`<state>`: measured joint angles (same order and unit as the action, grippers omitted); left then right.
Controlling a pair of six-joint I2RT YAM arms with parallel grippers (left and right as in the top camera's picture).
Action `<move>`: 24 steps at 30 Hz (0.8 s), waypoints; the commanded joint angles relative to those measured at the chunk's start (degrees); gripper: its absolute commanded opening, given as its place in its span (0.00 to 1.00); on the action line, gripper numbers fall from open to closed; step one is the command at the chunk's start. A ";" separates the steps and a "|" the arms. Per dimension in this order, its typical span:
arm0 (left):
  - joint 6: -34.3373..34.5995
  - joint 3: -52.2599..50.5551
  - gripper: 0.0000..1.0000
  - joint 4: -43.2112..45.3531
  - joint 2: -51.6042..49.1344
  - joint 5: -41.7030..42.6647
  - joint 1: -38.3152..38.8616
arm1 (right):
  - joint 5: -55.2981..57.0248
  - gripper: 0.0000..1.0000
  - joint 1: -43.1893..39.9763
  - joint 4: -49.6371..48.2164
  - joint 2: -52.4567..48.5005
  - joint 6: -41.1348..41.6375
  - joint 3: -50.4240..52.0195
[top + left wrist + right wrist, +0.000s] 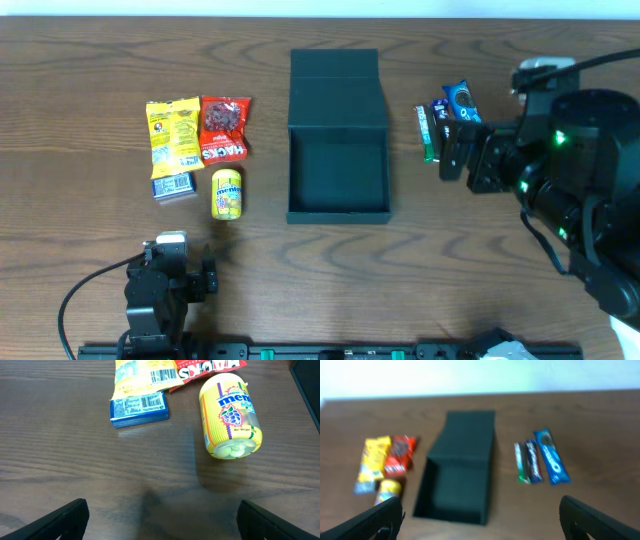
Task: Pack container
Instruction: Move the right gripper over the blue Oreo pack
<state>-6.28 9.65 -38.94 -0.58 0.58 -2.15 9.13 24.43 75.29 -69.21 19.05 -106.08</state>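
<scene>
The red packet [224, 130] carries the brand name HACKS in large white capitals across its lower band, and the same word shows upside down at the top edge of the left wrist view. The yellow bottle [230, 415], lying on its side, bears a blue logo that starts "men" and reads "mentos" from overhead, with "sou" beneath it and a small "Net Weight" line whose figure is too small to read. The yellow packet [145, 372] and the blue packet [139, 408] each show a black barcode on a white panel, their fine print illegible, as is the lettering on the wrapped bars [450, 115].
</scene>
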 commanded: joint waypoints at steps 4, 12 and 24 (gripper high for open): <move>-0.81 -0.61 0.95 -0.17 0.37 -0.81 -0.17 | 7.37 0.99 -0.50 3.82 -1.42 -3.08 0.46; -0.81 -0.61 0.95 -0.17 0.37 -0.81 -0.17 | 11.87 0.99 -7.91 -5.86 -13.22 -10.91 0.46; -0.81 -0.61 0.95 -0.17 0.37 -0.81 -0.17 | -5.77 0.99 -23.47 -23.89 -37.24 -31.50 0.46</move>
<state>-6.28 9.65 -38.94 -0.58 0.58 -2.15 9.06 2.44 51.68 -103.81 -5.08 -105.91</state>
